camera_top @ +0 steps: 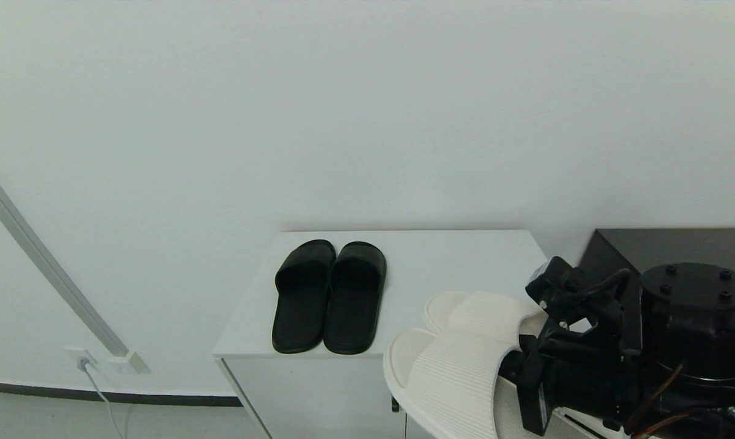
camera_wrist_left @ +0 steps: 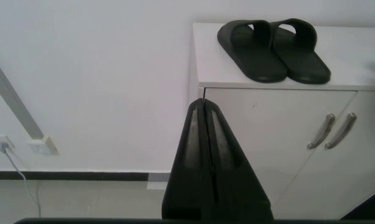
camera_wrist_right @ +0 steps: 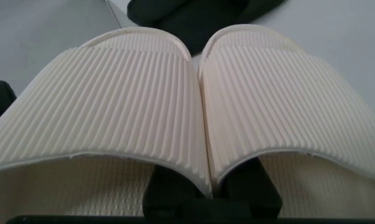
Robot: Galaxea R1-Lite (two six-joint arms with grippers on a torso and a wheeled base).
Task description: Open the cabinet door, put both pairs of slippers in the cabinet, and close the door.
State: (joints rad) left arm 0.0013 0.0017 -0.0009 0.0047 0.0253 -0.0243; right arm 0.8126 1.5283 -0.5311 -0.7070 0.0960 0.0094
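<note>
Right gripper (camera_top: 516,364) is clamped on the white slippers (camera_top: 458,360) over the cabinet (camera_top: 465,262) top's right front, long axes pointing away from it; doors (camera_wrist_left: 268,143) are shut, so the empty, pressed-shut left gripper (camera_wrist_left: 204,155), low before the left front edge, is likely the one for the handles (camera_wrist_left: 332,129).

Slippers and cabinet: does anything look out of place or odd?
Only the white slippers: the right gripper holds them tilted in the air, while both cabinet doors look shut. The black pair sits neatly on top.
</note>
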